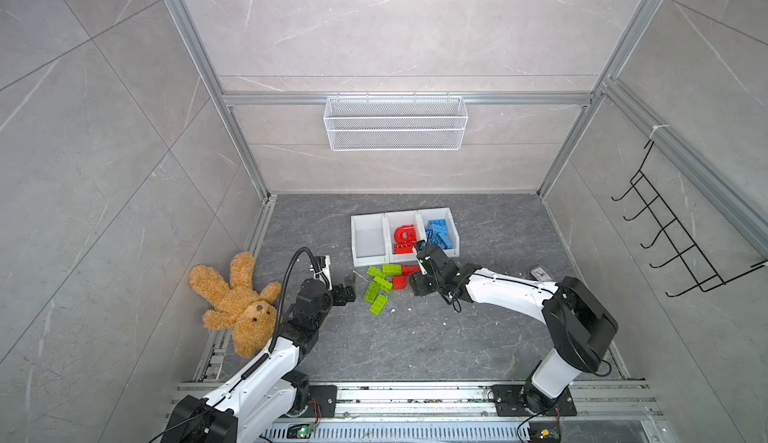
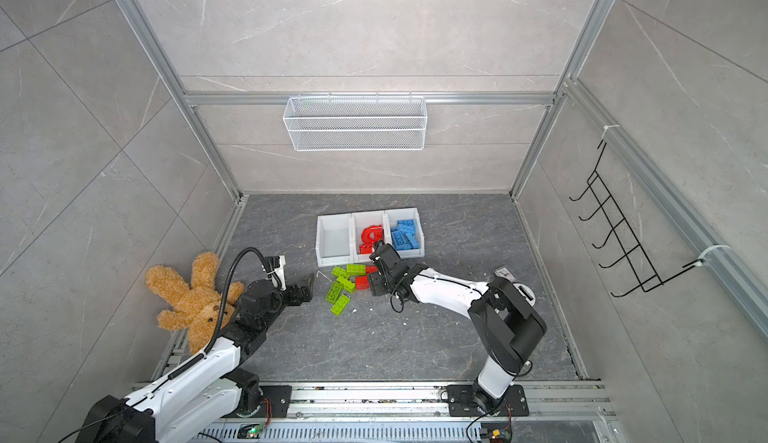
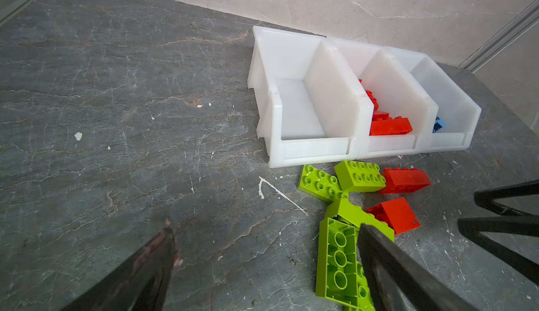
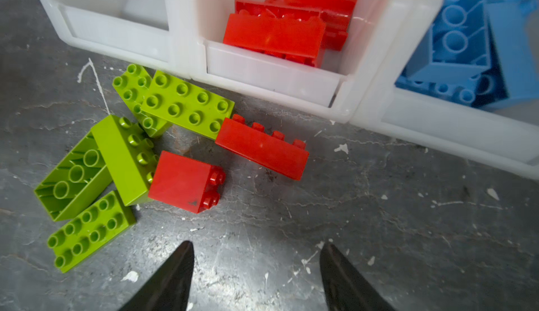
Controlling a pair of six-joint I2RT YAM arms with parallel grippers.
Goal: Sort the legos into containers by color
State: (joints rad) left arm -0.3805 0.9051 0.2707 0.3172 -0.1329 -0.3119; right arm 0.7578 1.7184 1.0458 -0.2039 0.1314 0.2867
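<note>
Two pieces meant for the red bin are lying loose on the grey stone tabletop (image 4: 379,222), a long red plastic brick (image 4: 262,149) and a short red plastic brick (image 4: 186,181). Five lime-green plastic bricks (image 4: 186,105) are crowding beside them. The middle white plastic bin (image 4: 271,73) is holding red pieces, the end bin (image 4: 437,119) is holding blue ones, and the empty white bin (image 3: 297,114) is waiting. Blue is looking finished, red nearly, green unstarted. Your right gripper (image 4: 256,245) is hovering spread and empty near the reds. Your left gripper (image 3: 265,230) is hanging spread and empty by the greens.
</note>
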